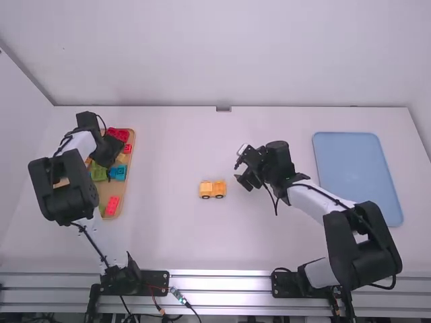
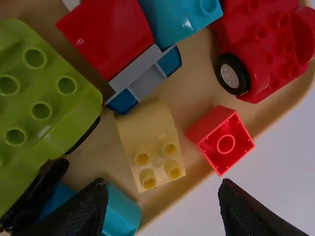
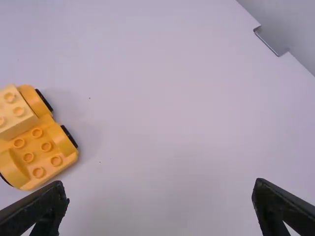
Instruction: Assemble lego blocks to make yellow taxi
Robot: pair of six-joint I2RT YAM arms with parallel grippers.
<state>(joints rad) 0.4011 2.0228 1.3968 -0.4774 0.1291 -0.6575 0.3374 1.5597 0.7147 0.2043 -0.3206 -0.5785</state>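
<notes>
Yellow brick (image 2: 151, 142) (small red block (image 2: 221, 139) near)

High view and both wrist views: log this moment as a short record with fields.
yellow wheeled base: on white table, pale yellow brick on one end
tan tray: mixed blocks, including a pale yellow curved brick
left gripper: open, over the tray
right gripper: open, empty, right of base in high view
flat blue panel: far right

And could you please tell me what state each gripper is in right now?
Left gripper: open, holding nothing, over the wooden tray.
Right gripper: open, holding nothing, near the yellow toy car.
</notes>
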